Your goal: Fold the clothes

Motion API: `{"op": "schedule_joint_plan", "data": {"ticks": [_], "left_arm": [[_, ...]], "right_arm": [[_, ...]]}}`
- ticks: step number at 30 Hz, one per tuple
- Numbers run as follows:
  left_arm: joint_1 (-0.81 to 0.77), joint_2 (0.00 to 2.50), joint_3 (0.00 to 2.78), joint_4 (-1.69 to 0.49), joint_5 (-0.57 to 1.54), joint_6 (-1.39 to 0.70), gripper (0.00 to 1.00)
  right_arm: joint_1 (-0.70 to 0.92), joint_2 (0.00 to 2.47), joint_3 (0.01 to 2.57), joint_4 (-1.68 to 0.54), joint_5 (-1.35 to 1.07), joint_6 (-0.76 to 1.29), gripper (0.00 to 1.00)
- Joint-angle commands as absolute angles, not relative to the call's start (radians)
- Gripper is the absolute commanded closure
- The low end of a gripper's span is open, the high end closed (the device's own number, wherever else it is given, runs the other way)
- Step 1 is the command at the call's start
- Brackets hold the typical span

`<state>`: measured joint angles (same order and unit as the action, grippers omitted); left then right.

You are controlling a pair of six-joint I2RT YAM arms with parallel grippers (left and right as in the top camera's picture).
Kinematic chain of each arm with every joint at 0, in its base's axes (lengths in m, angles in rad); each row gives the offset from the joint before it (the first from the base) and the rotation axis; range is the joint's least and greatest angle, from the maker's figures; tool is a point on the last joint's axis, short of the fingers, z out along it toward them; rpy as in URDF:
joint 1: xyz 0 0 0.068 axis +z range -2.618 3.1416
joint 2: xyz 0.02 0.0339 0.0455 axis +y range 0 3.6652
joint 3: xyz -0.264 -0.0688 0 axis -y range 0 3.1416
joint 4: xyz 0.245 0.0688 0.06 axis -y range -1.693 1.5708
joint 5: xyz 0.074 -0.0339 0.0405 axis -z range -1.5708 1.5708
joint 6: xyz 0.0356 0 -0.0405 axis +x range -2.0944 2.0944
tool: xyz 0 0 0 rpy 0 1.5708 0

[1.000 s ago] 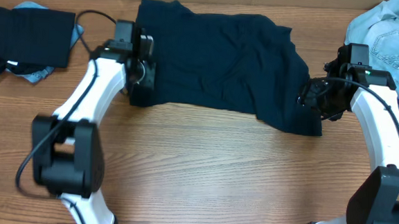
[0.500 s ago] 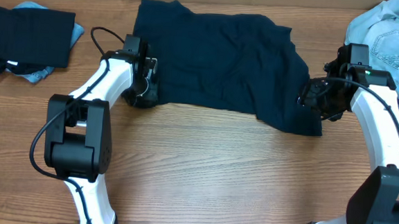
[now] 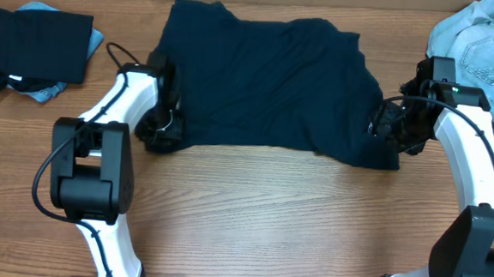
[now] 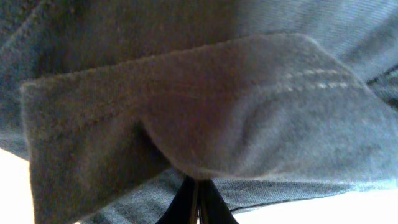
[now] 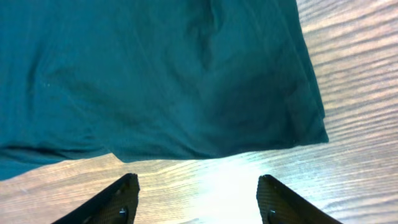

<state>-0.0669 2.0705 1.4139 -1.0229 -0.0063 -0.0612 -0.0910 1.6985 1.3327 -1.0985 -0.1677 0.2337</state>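
Left fingers (image 4: 184, 208) tight on hem of navy shirt (image 3: 268, 80)

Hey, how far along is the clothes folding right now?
Done: one black piece looks folded at the far left. In hand: the navy shirt lies spread out, unfolded. The left gripper is shut on its hem corner, and the right gripper hangs open over the opposite corner, gripping nothing. Left: fold the shirt, then the denim pile at the far right.
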Motion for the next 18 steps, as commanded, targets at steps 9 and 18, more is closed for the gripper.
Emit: {"op": "schedule_joint_plan", "data": {"ticks": [9,18], "left_arm": [[0.138,1.976,1.361,-1.139,-0.015,-0.12,0.96],[0.16,1.762,1.361,-1.165,0.001,-0.127,0.96]], "right_arm": [[-0.093,1.7,1.328,-1.153,-0.177,0.233,0.19],[-0.077,1.716,1.266,-1.105,-0.229,0.237,0.25]]}}
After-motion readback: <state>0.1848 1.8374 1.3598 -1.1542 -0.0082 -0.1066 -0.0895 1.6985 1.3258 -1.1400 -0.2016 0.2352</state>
